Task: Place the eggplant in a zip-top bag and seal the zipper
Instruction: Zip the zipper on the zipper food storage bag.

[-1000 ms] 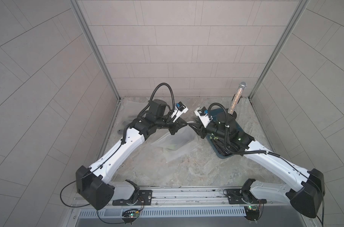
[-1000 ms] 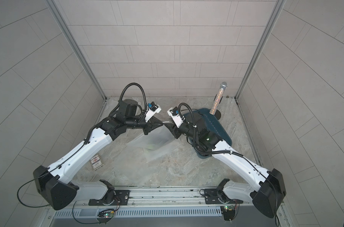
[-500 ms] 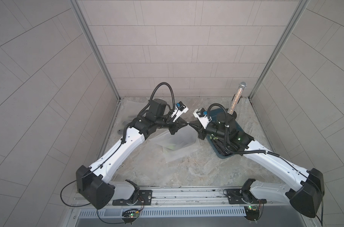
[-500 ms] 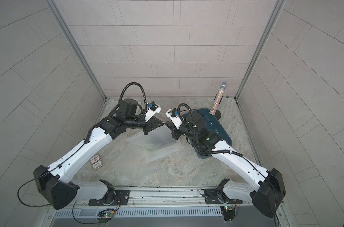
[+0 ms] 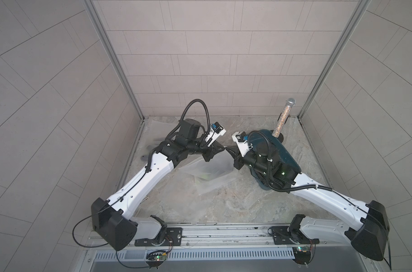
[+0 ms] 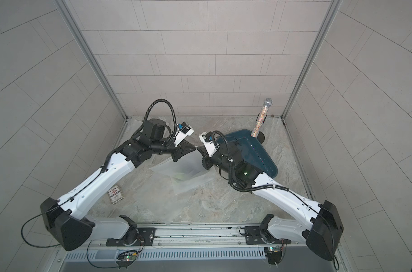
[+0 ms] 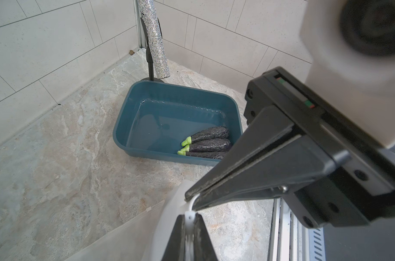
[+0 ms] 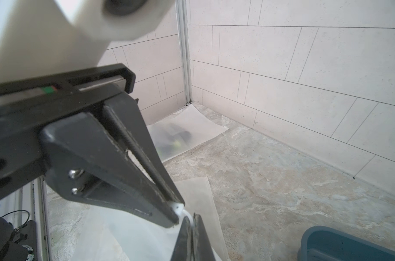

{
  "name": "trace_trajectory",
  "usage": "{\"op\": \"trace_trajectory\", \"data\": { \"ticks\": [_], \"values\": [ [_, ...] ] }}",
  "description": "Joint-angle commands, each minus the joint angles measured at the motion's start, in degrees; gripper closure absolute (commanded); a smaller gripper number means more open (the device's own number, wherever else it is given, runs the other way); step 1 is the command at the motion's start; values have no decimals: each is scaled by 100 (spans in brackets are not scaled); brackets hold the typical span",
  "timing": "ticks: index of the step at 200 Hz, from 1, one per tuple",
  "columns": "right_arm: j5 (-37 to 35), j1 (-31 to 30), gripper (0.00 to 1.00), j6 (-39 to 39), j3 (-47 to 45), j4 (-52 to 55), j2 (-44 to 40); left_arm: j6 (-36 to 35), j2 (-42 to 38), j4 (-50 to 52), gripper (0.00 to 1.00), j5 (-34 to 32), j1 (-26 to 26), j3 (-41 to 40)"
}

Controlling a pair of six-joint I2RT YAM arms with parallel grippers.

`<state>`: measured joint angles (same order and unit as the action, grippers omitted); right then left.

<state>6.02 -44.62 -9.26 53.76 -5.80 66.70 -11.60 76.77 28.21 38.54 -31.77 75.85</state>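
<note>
Both clenched: left pincer (image 7: pixel 189 218) and right pincer (image 8: pixel 178 211) meet tip to tip on the zipper (image 7: pixel 193 201) of the bag (image 5: pixel 209 169), which trails onto bench (image 5: pixel 224 207); eggplant (image 5: pixel 205 175) dimly visible inside. Risk: grips so close that a pull along the zipper may slip off thin film, leaving seal part open.

right gripper (image 5: pixel 227 148) now closed, seemingly on bag (image 5: pixel 209 172) edge

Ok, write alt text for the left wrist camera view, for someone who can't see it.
Two black robot hands, the left hand and the right hand, pinch shut on the white top edge of a frosted zip-top bag above a marbled table. Behind, a teal tub holds three eggplants; a glittery microphone stands beyond it.
</note>
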Motion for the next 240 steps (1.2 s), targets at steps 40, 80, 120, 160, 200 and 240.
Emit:
{"op": "trace_trajectory", "data": {
  "ticks": [40, 80, 120, 160, 200, 240],
  "values": [
    [-2160, -468, 100, -143, 114, -392, 125, -93, -19, 43, 94, -120, -59, 114],
    [-3008, -627, 100, -18, 226, -237, 338, -182, -48, 162, 94, -208, -65, 123],
    [-3298, -618, 100, -4, 180, -307, 283, -282, -55, 321, 93, -312, -63, 145],
    [-3434, -570, 100, -45, 210, -215, 318, -339, -83, 394, 93, -368, -50, 158],
    [-3374, -470, 100, -144, 224, -111, 311, -481, -127, 643, 91, -567, -43, 232],
    [-3305, -372, 100, -235, 236, -31, 309, -605, -125, 872, 91, -663, -24, 290]
  ]
}}
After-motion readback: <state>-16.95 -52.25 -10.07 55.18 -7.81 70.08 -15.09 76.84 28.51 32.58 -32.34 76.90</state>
